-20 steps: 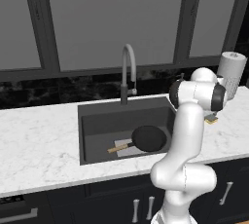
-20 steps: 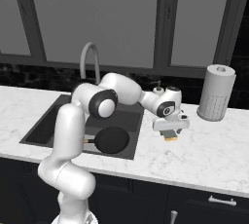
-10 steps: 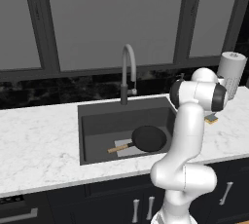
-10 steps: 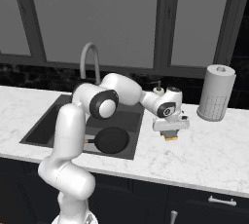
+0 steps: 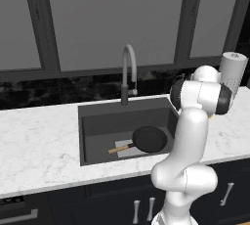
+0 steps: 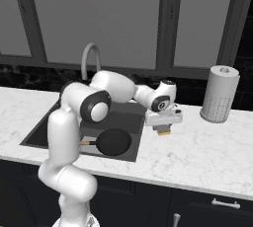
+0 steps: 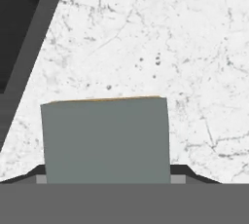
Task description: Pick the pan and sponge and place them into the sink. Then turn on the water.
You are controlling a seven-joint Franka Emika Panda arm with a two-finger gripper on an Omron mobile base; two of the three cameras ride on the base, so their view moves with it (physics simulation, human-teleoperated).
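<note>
The black pan (image 5: 149,139) (image 6: 114,141) lies on the floor of the dark grey sink (image 5: 97,121) (image 6: 43,128), its wooden handle pointing left. My gripper (image 6: 163,125) (image 7: 104,175) hangs over the marble counter just right of the sink, shut on the sponge (image 6: 163,131) (image 7: 104,138). In the hand view the sponge's grey-green face sits between the two finger tips with a thin yellow edge at its top. The sink's dark rim (image 7: 34,38) crosses the upper left of that view. No water runs from the arched grey faucet (image 5: 128,67) (image 6: 90,58).
A grey paper towel roll (image 5: 233,72) (image 6: 220,95) stands on the counter at the far right by the dark backsplash. White marble counter (image 6: 197,147) stretches around the sink, with dark windows behind it.
My gripper has shifted a little left toward the sink, and the sponge has moved with it. The pan has stayed where it was.
</note>
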